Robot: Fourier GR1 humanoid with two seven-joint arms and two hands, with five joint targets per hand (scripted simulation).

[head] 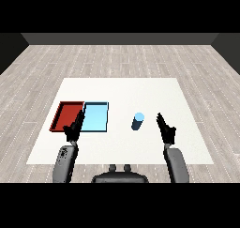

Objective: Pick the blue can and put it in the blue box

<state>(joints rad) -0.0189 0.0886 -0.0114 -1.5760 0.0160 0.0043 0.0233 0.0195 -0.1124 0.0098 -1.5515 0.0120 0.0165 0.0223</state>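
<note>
Right hand point(166, 130): black, on a grey forearm rising from the lower right corner of the view. Fingers straight and held together, pointing up and away across the desk; they hold nothing. It stands just to the right of the blue can, apart from it, with a strip of bare desk between.

Blue can point(138, 121): upright on the white desk point(140, 88), light blue top face showing, darker blue side below. It stands free, touched by neither hand. It is to the right of the light blue tray, outside it, with bare desk between the two.

Left hand point(73, 128): black, on a grey forearm rising from the lower left corner. Fingers straight, pointing up and slightly right, empty. Well to the left of the blue can, it overlaps the near edge where the two trays meet; whether it touches them cannot be told.

Light blue tray point(96, 117): flat on the desk, left of the blue can, nothing in it.

Red tray point(68, 113): side by side with the light blue tray, on the side farther from the blue can, nothing in it.

Wooden floor point(117, 58): grey planks surrounding the desk.
</note>
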